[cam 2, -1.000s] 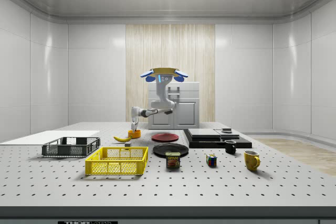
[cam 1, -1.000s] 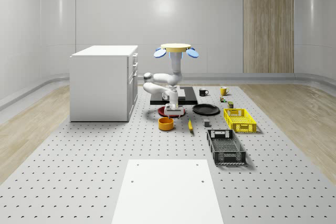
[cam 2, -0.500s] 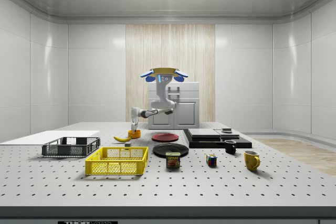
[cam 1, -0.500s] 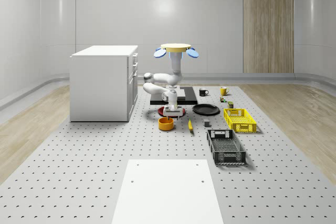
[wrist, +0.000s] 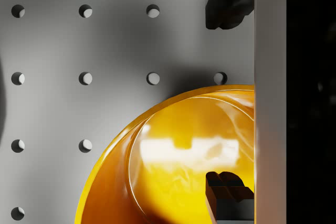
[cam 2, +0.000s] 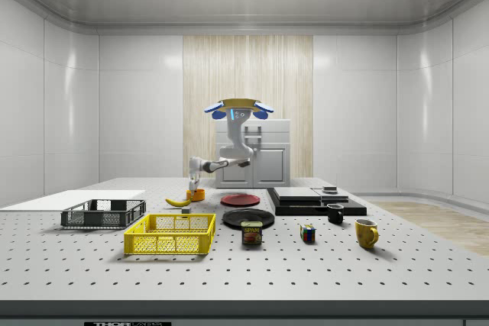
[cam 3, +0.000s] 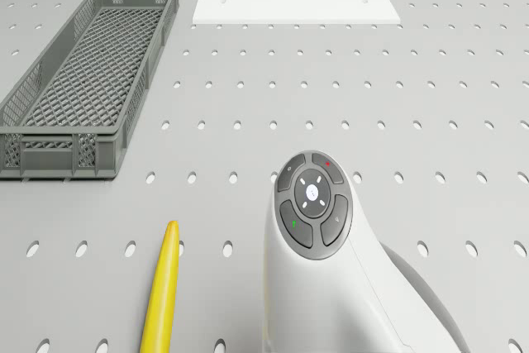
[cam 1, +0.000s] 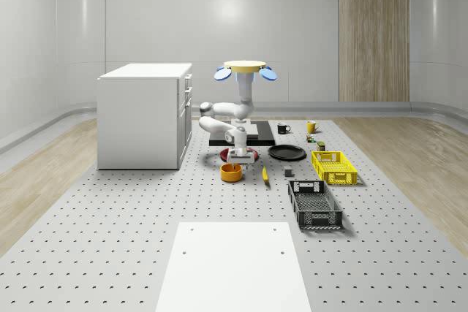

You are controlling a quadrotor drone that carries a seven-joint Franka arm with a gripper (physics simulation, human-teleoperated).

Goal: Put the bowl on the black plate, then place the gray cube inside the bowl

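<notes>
Bowl (cam 1: 231, 172), orange, sits on the perforated table (cam 1: 110, 239) just in front of the red plate (cam 1: 249, 154); black plate (cam 1: 287, 153) lies further to the whole-scene view's right, apart from it. Banana (cam 1: 265, 174) lies just right of the bowl, then the small gray cube (cam 1: 289, 173), the gray crate (cam 1: 314, 203) and yellow crate (cam 1: 333, 166). White cabinet (cam 1: 145, 115) stands left. Drone (cam 1: 245, 69) hovers above the red plate, arm folded down. Gripper (wrist: 229, 95) hangs open right above the bowl, one finger (wrist: 227, 195) over its inside, the other beyond the rim; nothing held.
</notes>
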